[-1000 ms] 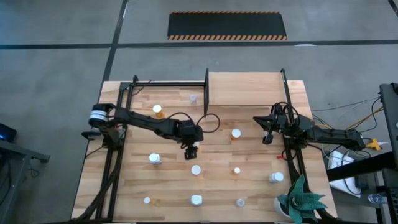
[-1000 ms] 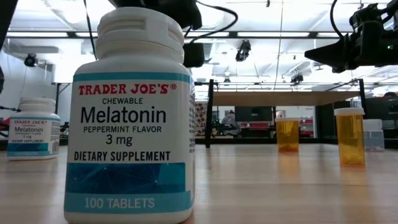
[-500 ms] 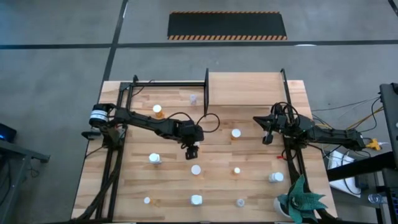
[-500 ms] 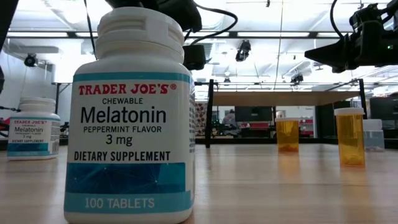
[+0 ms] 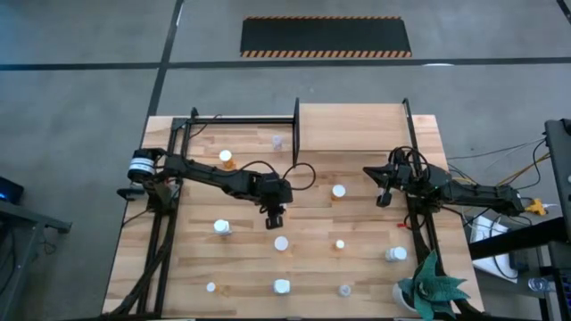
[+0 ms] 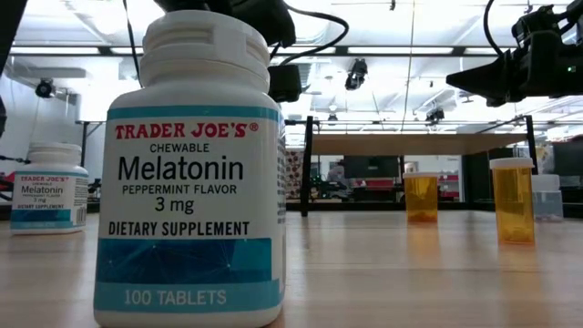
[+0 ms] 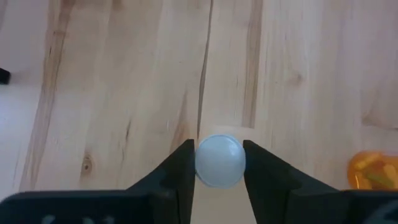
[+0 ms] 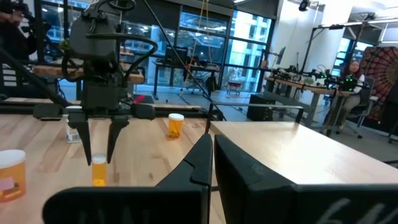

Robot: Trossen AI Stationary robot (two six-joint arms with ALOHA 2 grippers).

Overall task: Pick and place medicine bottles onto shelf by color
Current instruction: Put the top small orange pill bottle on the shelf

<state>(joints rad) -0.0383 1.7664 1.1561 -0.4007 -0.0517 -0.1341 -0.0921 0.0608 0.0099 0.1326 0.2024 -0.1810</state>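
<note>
My left gripper (image 5: pixel 276 217) points steeply down at mid-table, shut on a tiny orange medicine bottle (image 8: pixel 98 172) with a white cap (image 7: pixel 219 160). The bottle stands upright on the plank tabletop. My right gripper (image 5: pixel 384 198) waits at the table's right, level and shut with nothing in it (image 8: pixel 211 149). The shelf (image 5: pixel 352 125), a light-wood board between black posts, stands at the far edge. Other bottles stand scattered: an orange one (image 5: pixel 227 158), a clear one (image 5: pixel 277 140), and white-capped ones (image 5: pixel 338 191) (image 5: pixel 281 242). My left gripper pinches the bottle's white cap (image 7: pixel 200 163) between its two fingers, one on each side of the round rim. The fingers come from above, slanting down. The bottle stays upright with its base on the table.
More bottles stand toward the near edge (image 5: pixel 221 227) (image 5: pixel 340 243) (image 5: pixel 395 254) (image 5: pixel 282 286) (image 5: pixel 344 290) (image 5: pixel 211 287). A large Melatonin bottle (image 6: pixel 191 173) fills the low view. A green plant (image 5: pixel 433 290) sits at the near right corner. An orange object (image 7: pixel 373 171) lies close beside the held bottle.
My left gripper has stayed over the small bottle and its fingers have drawn in onto the cap. The bottle has not moved.
</note>
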